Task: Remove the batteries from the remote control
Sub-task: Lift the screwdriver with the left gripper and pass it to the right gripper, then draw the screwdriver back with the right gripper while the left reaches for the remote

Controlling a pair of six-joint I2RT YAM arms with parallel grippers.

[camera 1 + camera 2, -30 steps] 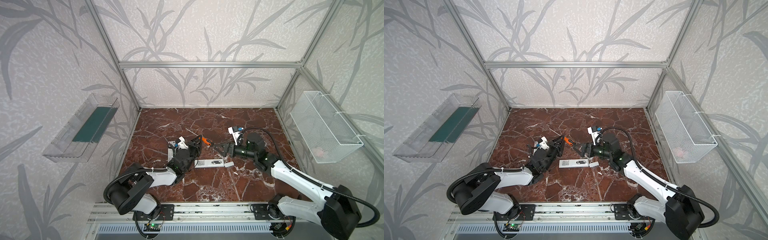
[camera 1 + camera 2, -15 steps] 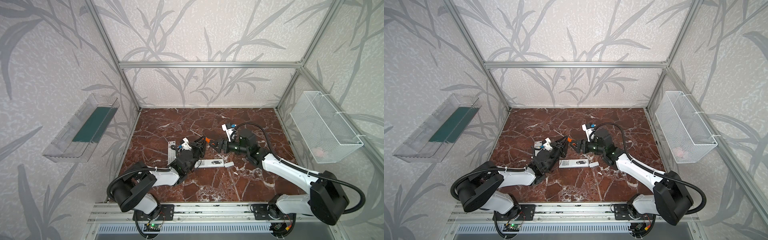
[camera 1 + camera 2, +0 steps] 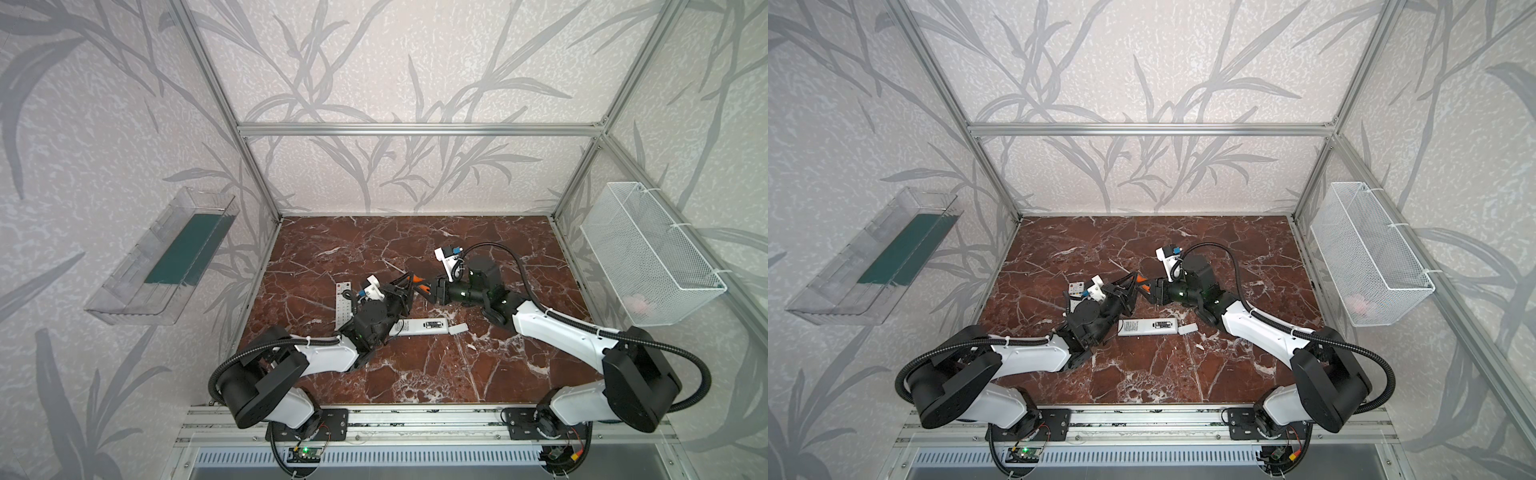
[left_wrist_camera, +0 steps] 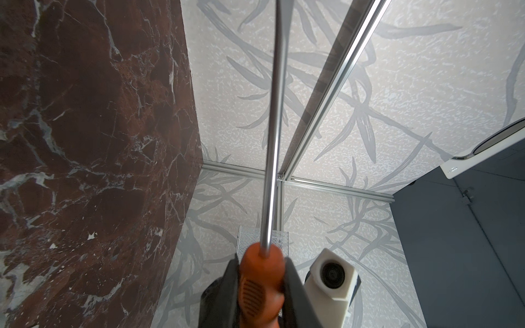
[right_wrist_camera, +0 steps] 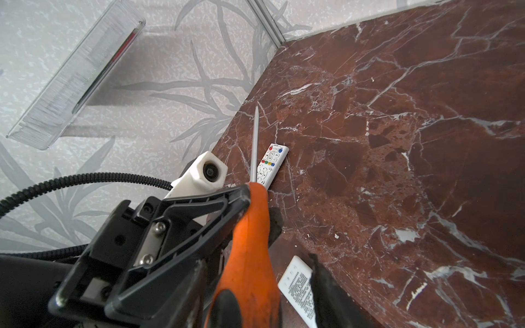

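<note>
With the left gripper (image 4: 262,265) clamped on the screwdriver (image 5: 250,255) and the right gripper (image 3: 433,290) apart around its handle end, the robot should seat that grip squarely before releasing, while the batteries (image 3: 433,323) apparently sit in the face-down remote (image 3: 409,328) on the desk (image 3: 457,374).

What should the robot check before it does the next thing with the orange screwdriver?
1. Is the left gripper shut on the screwdriver handle: ok.
2. Is the handle between the fingers of the right gripper: ok.
3. Is the right gripper squeezing the handle: not ok, a gap shows beside one finger.
4. Is the white remote lying back up with its cover off, at its end: ok.
5. Are the batteries out of the white remote: cannot tell, too small to see.
</note>
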